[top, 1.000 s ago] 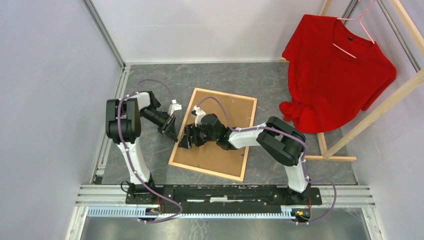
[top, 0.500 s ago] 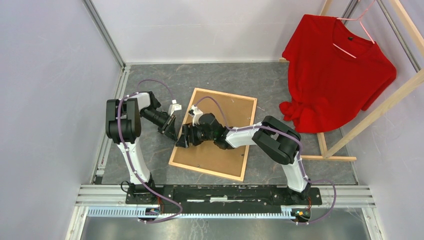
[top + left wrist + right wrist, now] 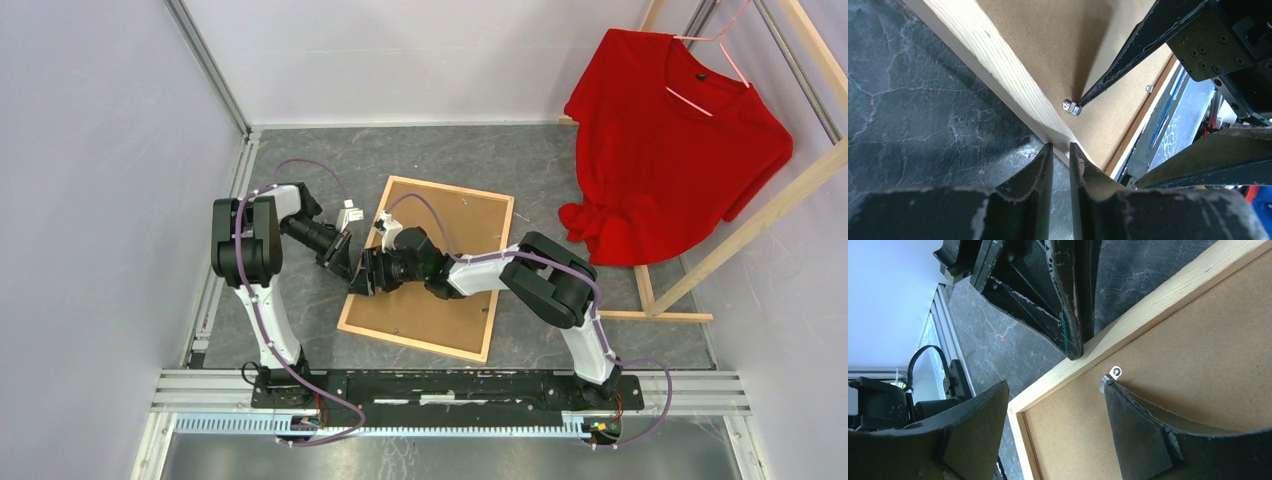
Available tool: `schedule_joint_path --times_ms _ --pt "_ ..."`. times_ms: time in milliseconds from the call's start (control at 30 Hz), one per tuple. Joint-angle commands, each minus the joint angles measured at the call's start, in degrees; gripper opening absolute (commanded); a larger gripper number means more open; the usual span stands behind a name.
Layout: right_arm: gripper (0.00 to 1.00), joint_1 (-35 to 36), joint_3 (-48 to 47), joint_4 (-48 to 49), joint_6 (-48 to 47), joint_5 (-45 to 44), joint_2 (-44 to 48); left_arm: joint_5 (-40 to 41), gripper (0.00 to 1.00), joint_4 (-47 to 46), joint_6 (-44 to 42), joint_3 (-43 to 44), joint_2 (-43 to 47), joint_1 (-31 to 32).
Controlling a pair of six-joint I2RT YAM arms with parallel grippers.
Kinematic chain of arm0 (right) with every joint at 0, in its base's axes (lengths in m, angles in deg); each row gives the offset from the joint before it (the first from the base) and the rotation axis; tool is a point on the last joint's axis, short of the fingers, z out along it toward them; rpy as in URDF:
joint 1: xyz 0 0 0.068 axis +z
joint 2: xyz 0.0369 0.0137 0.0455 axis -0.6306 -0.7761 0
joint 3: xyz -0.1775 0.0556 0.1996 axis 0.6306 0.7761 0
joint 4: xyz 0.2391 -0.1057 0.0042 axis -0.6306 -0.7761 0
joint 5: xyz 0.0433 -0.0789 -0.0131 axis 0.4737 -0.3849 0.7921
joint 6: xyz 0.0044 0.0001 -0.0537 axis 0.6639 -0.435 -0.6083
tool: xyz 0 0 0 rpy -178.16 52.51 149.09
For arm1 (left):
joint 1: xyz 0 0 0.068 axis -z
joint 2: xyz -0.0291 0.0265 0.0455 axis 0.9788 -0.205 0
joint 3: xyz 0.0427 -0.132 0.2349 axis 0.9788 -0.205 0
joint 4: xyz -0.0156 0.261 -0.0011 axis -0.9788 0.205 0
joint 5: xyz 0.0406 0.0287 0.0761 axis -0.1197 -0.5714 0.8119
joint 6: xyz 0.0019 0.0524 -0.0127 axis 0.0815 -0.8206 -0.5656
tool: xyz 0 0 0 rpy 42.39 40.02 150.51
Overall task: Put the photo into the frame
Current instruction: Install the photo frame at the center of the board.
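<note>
Right wrist view: my released right end effector [image 3: 1055,386] could skid off the metal tab [image 3: 1113,376] and shove the frame [image 3: 1158,305] past my clenched, empty left end effector [image 3: 1060,147].

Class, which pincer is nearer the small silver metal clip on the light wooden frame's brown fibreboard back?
Right. The right pincer has one fingertip on the silver metal clip; the left pincer sits beyond the light wooden rail, at its outer edge.

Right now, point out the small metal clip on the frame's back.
The clip sits on the frame's fibreboard back near its left rail, mid-table in the top view, at a fingertip of the right hand.
</note>
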Motion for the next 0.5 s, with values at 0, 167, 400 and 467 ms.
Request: schedule_joint_path --times_ms 0,167,400,467 --pt "0.77 0.5 -2.2 -0.2 0.2 0.3 -2.1 -0.7 0.25 -0.3 -1.4 -0.4 -0.4 0.5" --pt "0.77 0.5 -3.2 -0.2 0.5 -0.6 -3.2 -0.7 0.25 -0.3 -1.3 -0.5 -0.3 0.5" --pt "0.77 0.3 -5.1 -0.8 0.4 -2.3 -4.3 -0.8 0.25 -0.3 -1.4 -0.5 -0.1 0.5" --pt "0.77 0.4 -5.3 -1.1 0.1 -2.8 -4.6 -0.9 0.24 -0.3 -1.5 -0.8 -0.1 0.6"
